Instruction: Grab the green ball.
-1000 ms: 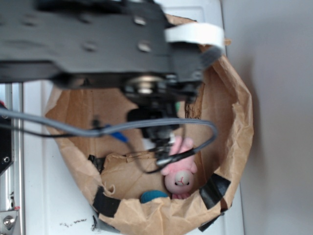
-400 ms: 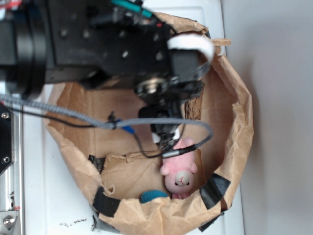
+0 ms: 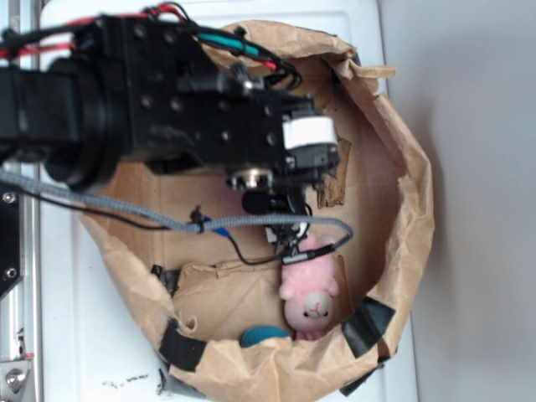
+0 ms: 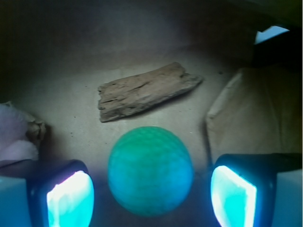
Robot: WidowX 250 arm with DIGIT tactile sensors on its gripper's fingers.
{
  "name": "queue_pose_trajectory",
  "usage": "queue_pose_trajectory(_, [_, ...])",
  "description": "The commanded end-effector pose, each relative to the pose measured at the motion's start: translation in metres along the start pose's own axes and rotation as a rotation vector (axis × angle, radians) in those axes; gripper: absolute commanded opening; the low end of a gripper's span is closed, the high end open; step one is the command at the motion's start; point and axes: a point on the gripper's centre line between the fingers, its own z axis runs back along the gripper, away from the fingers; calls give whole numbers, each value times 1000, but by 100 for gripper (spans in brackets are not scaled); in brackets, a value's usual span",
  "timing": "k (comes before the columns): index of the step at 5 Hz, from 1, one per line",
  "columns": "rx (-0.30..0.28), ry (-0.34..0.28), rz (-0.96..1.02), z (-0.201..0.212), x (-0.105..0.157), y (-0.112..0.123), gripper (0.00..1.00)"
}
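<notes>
From my wrist camera the green ball (image 4: pixel 150 170) sits right between my two fingers (image 4: pixel 70 198), with a clear gap on each side, so my gripper (image 4: pixel 150 196) is spread wide and holds nothing. The ball rests on the brown paper floor of the bag (image 4: pixel 71 56). Just beyond it lies a weathered piece of wood (image 4: pixel 144 91), apart from the ball. At the left edge a pale, fuzzy shape shows beside my left finger; it is too blurred and cropped for me to say what it is. On the right a fold of the bag wall rises up.

The outside camera shows little of that. There my arm (image 3: pixel 167 109) reaches in from the left over the open paper bag (image 3: pixel 402 167), and its black body hides the ball and my fingertips altogether. What that view does give is the rest of the bag: a pink plush toy (image 3: pixel 308 295) lying face up near the lower rim, just below my wrist, and a darker teal ball (image 3: pixel 264 337) tucked against the lower rim to the left of the plush. Strips of black tape (image 3: pixel 366 325) patch the rim. A gray cable (image 3: pixel 126 211) runs across the bag opening. The bag stands on a white worktop (image 3: pixel 67 335).
</notes>
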Motion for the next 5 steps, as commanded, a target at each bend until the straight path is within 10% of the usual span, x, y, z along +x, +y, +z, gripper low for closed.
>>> queue_pose_trajectory(1, [0,-74,-21,-13,8,-5,100])
queue_pose_trajectory(2, [7,-101,-8,-11,5,-5,0])
queue_pose_trajectory(4, [-78,-123,16,65,-8,5,0])
queue_pose_trajectory(5, [-221,-44,-5,116,-12,27,0])
